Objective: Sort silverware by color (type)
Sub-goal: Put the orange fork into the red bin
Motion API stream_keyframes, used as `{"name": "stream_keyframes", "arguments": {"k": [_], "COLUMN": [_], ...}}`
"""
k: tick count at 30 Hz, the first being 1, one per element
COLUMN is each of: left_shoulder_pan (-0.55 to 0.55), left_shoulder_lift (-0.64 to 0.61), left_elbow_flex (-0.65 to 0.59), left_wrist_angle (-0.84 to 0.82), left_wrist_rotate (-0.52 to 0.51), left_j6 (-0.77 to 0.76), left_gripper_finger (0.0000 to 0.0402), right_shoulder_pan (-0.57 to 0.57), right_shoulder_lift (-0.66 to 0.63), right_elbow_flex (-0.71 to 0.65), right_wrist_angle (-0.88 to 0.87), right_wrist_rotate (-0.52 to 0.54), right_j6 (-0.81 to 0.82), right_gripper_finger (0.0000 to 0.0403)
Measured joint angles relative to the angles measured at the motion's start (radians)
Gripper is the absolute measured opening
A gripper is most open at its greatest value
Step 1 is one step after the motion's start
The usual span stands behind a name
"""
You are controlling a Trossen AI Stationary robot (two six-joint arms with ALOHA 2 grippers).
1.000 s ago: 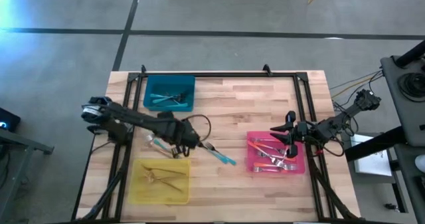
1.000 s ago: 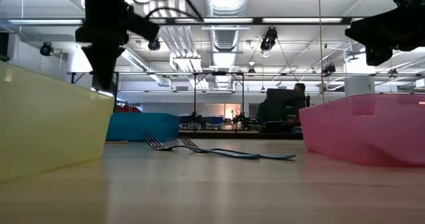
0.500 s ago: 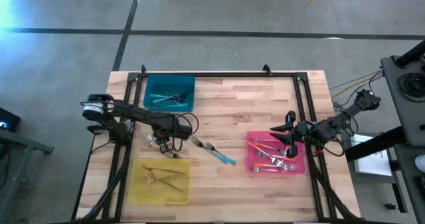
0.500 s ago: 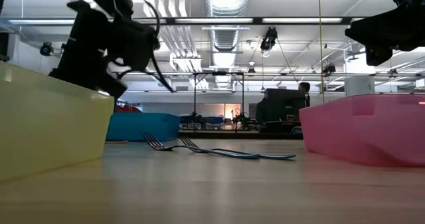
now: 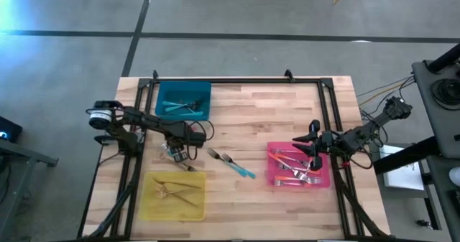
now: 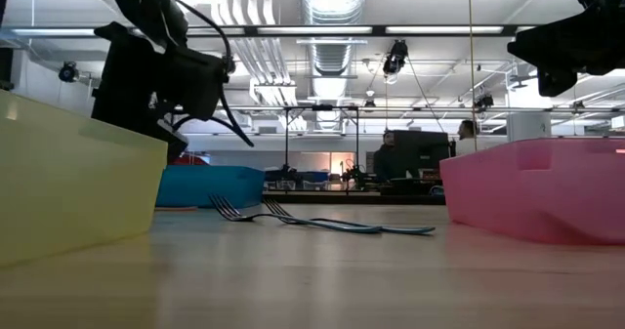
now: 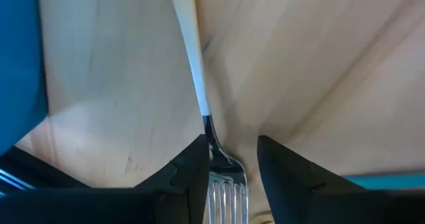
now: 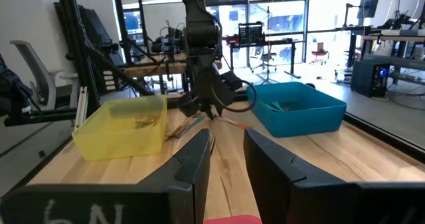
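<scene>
Two teal forks point(image 5: 231, 162) lie loose mid-bench. Nearer the yellow tray point(image 5: 172, 195), the left tool point(image 5: 175, 150) hangs with fingers apart around a pale-handled fork point(image 7: 199, 84); closing comes next. Right tool point(image 5: 302, 149), fingers apart, waits over the pink tray point(image 5: 272, 179).

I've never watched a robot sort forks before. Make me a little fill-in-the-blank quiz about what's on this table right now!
1. The right gripper hovers over the ____ tray.
2. The gold forks lie in the ____ tray.
3. The two forks loose on the table have ____ handles.
4. The left gripper is between the yellow tray and the ____ tray.

Missing words: pink; yellow; teal; teal
</scene>
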Motion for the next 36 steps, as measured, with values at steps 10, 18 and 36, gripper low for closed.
{"name": "stream_keyframes", "arguments": {"k": [10,18,36], "left_shoulder_pan": [0.001,0.061,0.245], "left_shoulder_lift": [-0.004,-0.002,-0.011], "left_elbow_flex": [0.068,0.015,-0.054], "left_wrist_angle": [0.001,0.006,0.158], "left_wrist_rotate": [-0.028,-0.046,0.119], "left_j6": [0.036,0.043,0.093], "left_gripper_finger": [0.011,0.011,0.0056], "right_shoulder_pan": [0.0,0.0,0.0], "right_shoulder_lift": [0.0,0.0,0.001], "right_elbow_flex": [0.0,0.0,0.0], "right_wrist_angle": [0.0,0.0,0.0], "right_wrist_rotate": [0.0,0.0,0.0], "right_j6": [0.0,0.0,0.0], "right_gripper_finger": [0.0086,0.0086,0.0086]}}
